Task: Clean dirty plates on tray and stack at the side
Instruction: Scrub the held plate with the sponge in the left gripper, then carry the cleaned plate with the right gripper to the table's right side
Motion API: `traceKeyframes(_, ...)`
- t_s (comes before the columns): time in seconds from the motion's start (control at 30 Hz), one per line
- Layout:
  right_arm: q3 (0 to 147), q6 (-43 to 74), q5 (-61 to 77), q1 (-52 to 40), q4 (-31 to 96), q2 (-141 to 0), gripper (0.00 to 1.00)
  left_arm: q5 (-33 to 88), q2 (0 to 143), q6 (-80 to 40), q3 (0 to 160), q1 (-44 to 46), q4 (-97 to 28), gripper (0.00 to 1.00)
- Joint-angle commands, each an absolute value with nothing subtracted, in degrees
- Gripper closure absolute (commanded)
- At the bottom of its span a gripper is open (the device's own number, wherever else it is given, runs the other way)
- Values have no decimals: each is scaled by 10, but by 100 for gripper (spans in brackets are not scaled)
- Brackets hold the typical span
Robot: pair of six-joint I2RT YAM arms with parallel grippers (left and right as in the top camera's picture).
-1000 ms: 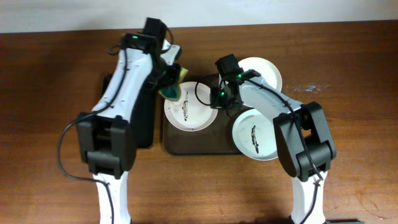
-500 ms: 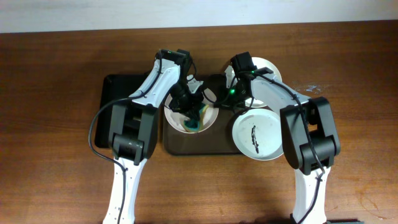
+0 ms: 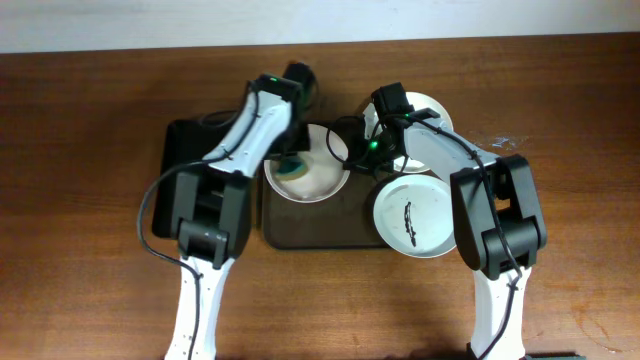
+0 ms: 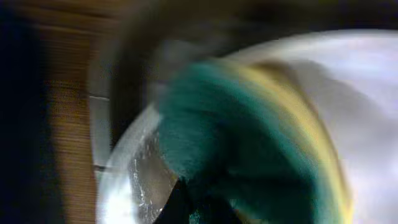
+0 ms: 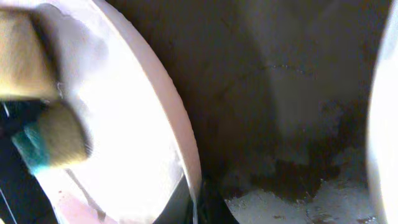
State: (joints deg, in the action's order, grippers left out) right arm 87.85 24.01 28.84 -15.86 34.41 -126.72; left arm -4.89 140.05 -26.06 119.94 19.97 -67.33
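Three white plates show in the overhead view. One plate (image 3: 320, 180) lies on the left of the dark brown tray (image 3: 320, 228). My left gripper (image 3: 288, 158) is shut on a green and yellow sponge (image 3: 291, 167) and presses it on this plate's left part. In the left wrist view the blurred sponge (image 4: 249, 143) lies on the plate (image 4: 367, 93). My right gripper (image 3: 353, 157) is shut on this plate's right rim (image 5: 186, 155). A second plate (image 3: 412, 215) with a black smear lies front right. A third plate (image 3: 432, 113) lies at the back right.
A smaller black tray (image 3: 195, 170) lies left of the brown tray, partly under my left arm. The brown tray's floor (image 5: 280, 93) shows behind the held rim. The wooden table's far edge runs along the top of the overhead view.
My left gripper has brought the sponge onto the left plate, then swept it from the front to the left. The smear on that plate no longer shows. My right gripper stayed on the plate's rim.
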Motion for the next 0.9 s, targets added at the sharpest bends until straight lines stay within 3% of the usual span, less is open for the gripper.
traceKeyframes(0.0,860,234,268,-162,357,-1297,96,4,1434,-81,1185,143,-630,100)
traceKeyframes(0.03,860,234,268,-162,362,-1297,96,119,1435,3,1185,149,-616,100)
traceKeyframes(0.13,860,234,268,-162,364,-1297,96,161,1435,31,1185,173,-589,100)
traceKeyframes(0.33,860,228,263,-162,380,-1297,96,-197,1434,-165,1196,222,-498,100)
traceKeyframes(0.4,860,228,261,-160,383,-1297,96,-217,1434,-165,1257,223,-567,100)
traceKeyframes(0.47,863,228,261,-161,392,-1291,96,-155,1434,-165,1378,221,-695,100)
traceKeyframes(0.63,864,223,178,-161,466,-1182,96,-113,1433,-164,1665,208,-930,100)
traceKeyframes(0.77,864,219,53,-186,524,-1104,96,-49,1432,-132,1729,174,-967,100)
traceKeyframes(0.87,870,250,-156,-255,553,-1047,96,9,1432,-119,1729,129,-967,100)
